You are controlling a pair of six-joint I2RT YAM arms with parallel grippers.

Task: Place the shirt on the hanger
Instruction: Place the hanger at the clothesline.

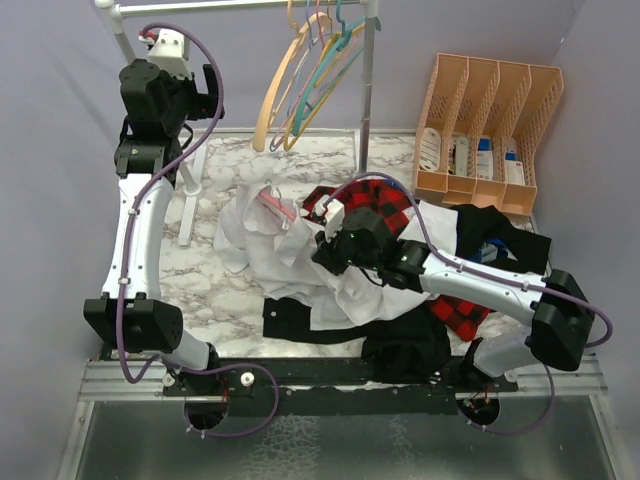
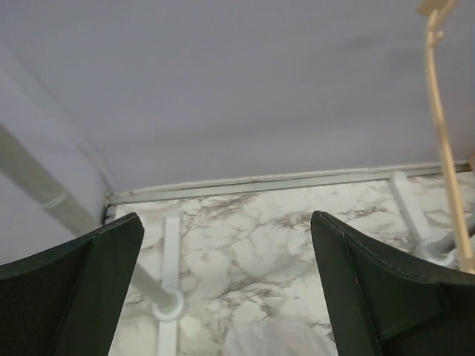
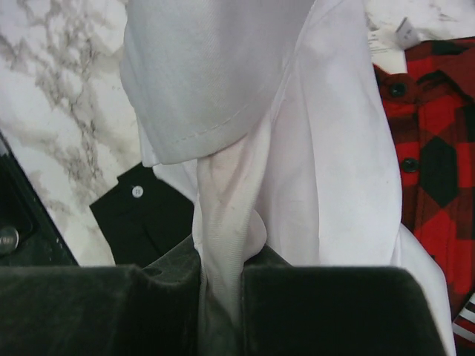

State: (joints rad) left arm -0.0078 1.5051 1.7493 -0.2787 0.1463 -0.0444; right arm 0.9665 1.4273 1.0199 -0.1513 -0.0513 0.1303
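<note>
Shirt [image 1: 262, 245] fabric, thin and limp, would likely sag and slip; it lay crumpled mid-table, the pink hanger [image 1: 277, 206] on it. The collar seemed the surest hold. The right gripper [image 3: 220, 274] was clamped on a fold; the left gripper [image 2: 226, 297] hung high, fingers apart. The marble table [image 1: 200, 290] was crowded, with a rack [image 1: 368, 90] behind.

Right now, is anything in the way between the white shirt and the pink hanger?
Nothing visible is. The pink hanger lies right on top of the crumpled white shirt, touching it. The right tool is pinching a fold of that shirt.
</note>
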